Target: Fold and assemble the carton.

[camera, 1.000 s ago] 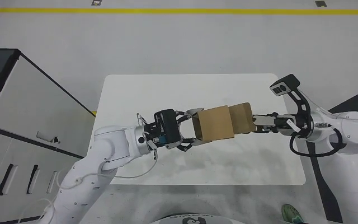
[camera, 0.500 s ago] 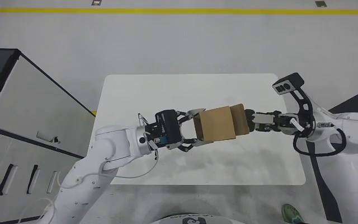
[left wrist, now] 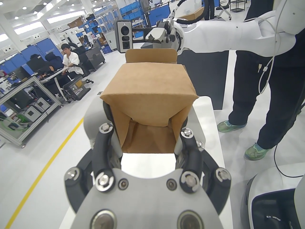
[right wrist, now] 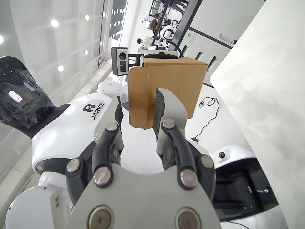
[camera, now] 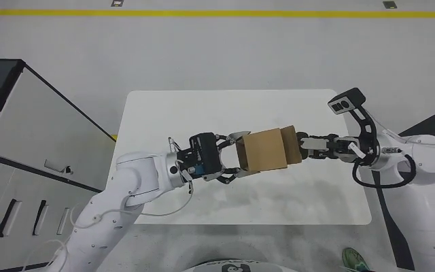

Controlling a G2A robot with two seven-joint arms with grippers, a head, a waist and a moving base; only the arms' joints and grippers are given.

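Jaws of the left gripper [left wrist: 146, 122] are clamped across the near end of the brown corrugated-cardboard carton [left wrist: 147, 89], one finger against each side wall. Those of the right gripper [right wrist: 140, 107] stand apart, straddling the edge of the carton's round-cornered brown end flap [right wrist: 137, 91] without pinching it.

From above, the carton hangs over the middle of the white round-cornered table [camera: 204, 109], apparently lifted off the surface. Its long axis runs from 9 o'clock to 3 o'clock, tipped slightly toward 2. The left gripper has the 9 o'clock end. The right gripper meets the 3 o'clock end, where the flap juts out beyond the box body.

The left wrist view shows the held end not yet closed, its flaps hanging loosely inward over a hollow interior.

The coming move likely turns on the flap, which lies straight ahead of the right jaws, at 9 o'clock from them, and already between the fingers. The right arm is plainly the nearer one, and the left arm serves as the anchor. Folding the flap would probably mean either closing on it or pressing it toward 9 o'clock, along the carton's length. Such a push would load the left grip directly, so a slip there looks like the main risk.
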